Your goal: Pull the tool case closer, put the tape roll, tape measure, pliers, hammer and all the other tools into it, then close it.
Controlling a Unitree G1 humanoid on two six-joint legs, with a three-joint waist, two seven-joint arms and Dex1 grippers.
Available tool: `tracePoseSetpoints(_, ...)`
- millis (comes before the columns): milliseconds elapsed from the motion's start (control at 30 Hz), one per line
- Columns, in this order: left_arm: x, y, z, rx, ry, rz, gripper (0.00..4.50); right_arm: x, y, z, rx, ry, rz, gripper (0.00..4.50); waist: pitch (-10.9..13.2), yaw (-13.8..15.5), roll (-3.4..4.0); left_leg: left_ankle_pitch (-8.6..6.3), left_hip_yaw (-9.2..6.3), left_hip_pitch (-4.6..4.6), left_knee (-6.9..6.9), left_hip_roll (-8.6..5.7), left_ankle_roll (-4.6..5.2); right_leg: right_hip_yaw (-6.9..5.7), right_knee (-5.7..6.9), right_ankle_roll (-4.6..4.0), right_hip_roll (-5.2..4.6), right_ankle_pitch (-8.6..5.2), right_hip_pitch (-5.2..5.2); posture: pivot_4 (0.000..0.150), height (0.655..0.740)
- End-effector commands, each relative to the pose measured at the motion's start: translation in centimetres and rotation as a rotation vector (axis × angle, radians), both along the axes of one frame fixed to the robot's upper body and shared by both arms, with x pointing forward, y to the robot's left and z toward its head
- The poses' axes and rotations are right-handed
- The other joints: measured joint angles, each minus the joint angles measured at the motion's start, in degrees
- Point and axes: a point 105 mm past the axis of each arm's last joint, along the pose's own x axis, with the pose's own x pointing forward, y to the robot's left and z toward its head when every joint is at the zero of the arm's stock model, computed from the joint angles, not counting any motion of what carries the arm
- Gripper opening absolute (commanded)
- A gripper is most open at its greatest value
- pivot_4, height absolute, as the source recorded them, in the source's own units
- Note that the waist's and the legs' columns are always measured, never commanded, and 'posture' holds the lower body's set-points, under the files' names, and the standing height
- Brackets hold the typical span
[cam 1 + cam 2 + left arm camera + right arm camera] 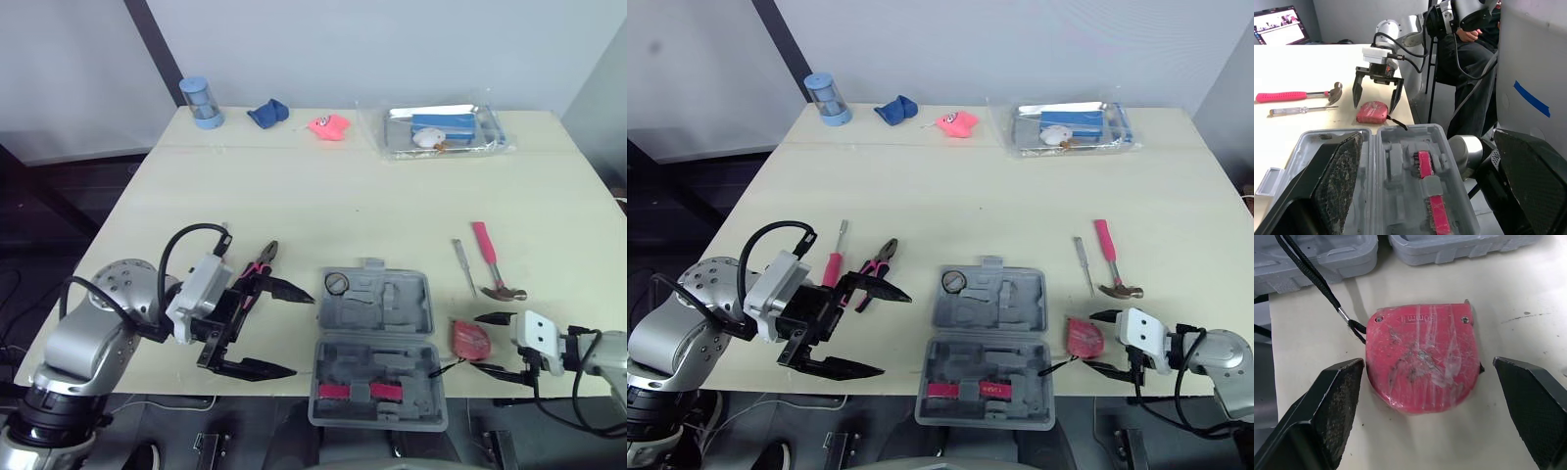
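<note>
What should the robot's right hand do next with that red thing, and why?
Probably shut the right gripper on the flat red tape measure: its open black fingers stand on either side of it, just beside the open grey plastic tool case where it belongs.

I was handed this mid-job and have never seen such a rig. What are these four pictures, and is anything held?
It is a two-armed humanoid robot. The two wide pictures come from its head camera, looking down on a table; the other two from its wrist cameras. The open tool case sits near the robot. Pliers lie on its left, a hammer and small screwdriver on its right. The right gripper, open, straddles the tape measure without gripping it. The left gripper is open and empty.
</note>
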Motion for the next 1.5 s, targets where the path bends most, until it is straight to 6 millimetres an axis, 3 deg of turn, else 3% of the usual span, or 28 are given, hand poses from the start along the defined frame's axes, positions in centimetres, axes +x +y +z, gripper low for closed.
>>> tracePoseSetpoints(33,-0.3,0.0,0.7,0.000,-0.048,-0.021,4.50,0.3,0.2,0.7,0.002,-0.024,0.007,4.46,0.0,0.0,0.00,0.00,0.00,0.00,0.00,0.00,0.00,0.00,0.00,0.00,0.00,0.00,0.00,0.150,0.7400)
tracePoseSetpoints(200,-0.4,0.0,0.6,0.000,-0.048,-0.020,4.50,0.3,0.3,0.6,-0.005,-0.006,0.001,4.46,0.0,0.0,0.00,0.00,-0.01,0.01,0.00,0.00,0.00,0.00,0.01,0.00,0.00,0.00,0.00,0.150,0.7400)
tracePoseSetpoints(233,-0.4,0.1,0.6,0.000,-0.048,-0.020,4.50,0.3,0.4,0.6,-0.002,-0.007,0.003,3.96,0.0,0.0,0.00,0.00,0.00,0.01,0.00,0.00,0.00,0.00,0.01,0.00,0.00,0.00,0.00,0.150,0.7400)
tracePoseSetpoints(267,-0.4,0.1,0.6,-0.001,-0.048,-0.020,4.50,0.3,0.5,0.7,0.001,-0.008,0.004,3.77,0.0,0.0,0.00,0.00,0.00,0.01,0.00,0.00,0.00,0.00,0.01,0.00,0.00,0.00,0.00,0.150,0.7400)
tracePoseSetpoints(300,-0.4,0.1,0.6,-0.001,-0.048,-0.019,4.50,0.3,0.5,0.6,0.000,-0.010,0.002,3.20,0.0,0.0,0.00,0.00,-0.01,0.01,0.00,0.00,0.00,0.00,0.01,0.00,0.00,0.00,0.00,0.150,0.7400)
tracePoseSetpoints(367,-0.3,0.1,0.6,-0.002,-0.048,-0.018,4.50,0.3,0.6,0.6,-0.005,-0.007,0.003,2.94,0.0,0.0,0.00,0.00,-0.01,0.01,0.00,0.00,0.00,0.00,0.01,0.00,0.00,0.00,0.00,0.150,0.7400)
tracePoseSetpoints(633,-0.2,0.2,0.6,-0.019,-0.047,0.001,4.50,0.1,0.2,1.3,-0.015,-0.024,0.011,2.94,0.0,0.0,0.00,0.00,0.00,0.01,0.00,0.00,0.00,0.00,0.01,0.00,0.00,0.00,0.00,0.150,0.7400)
tracePoseSetpoints(867,0.3,0.3,0.3,-0.082,-0.038,0.072,4.50,0.8,1.0,6.2,-0.063,-0.069,0.081,2.94,0.0,-0.2,0.10,0.00,0.03,0.04,0.01,-0.01,0.00,0.04,0.05,0.00,0.00,0.00,0.00,0.150,0.7400)
tracePoseSetpoints(1133,0.8,1.0,0.0,-0.125,-0.039,0.178,4.50,2.4,4.5,9.8,-0.133,-0.079,0.188,2.94,0.1,0.0,0.11,0.00,-0.01,0.00,0.01,-0.01,0.00,0.01,0.02,0.00,-0.02,0.00,-0.01,0.150,0.7400)
tracePoseSetpoints(1300,1.2,2.3,-0.4,-0.114,-0.037,0.273,4.50,3.7,6.8,10.2,-0.208,-0.048,0.231,2.94,0.1,-0.1,0.15,0.00,-0.01,0.01,0.00,0.01,0.00,0.00,0.03,0.00,0.00,0.00,-0.03,0.150,0.7400)
tracePoseSetpoints(1500,1.6,3.3,-0.2,-0.117,-0.059,0.372,4.50,6.4,8.5,9.1,-0.366,-0.036,0.205,2.94,0.1,0.1,0.12,0.00,-0.06,-0.06,0.01,-0.01,-0.01,-0.06,-0.02,0.00,-0.04,0.00,-0.05,0.150,0.7400)
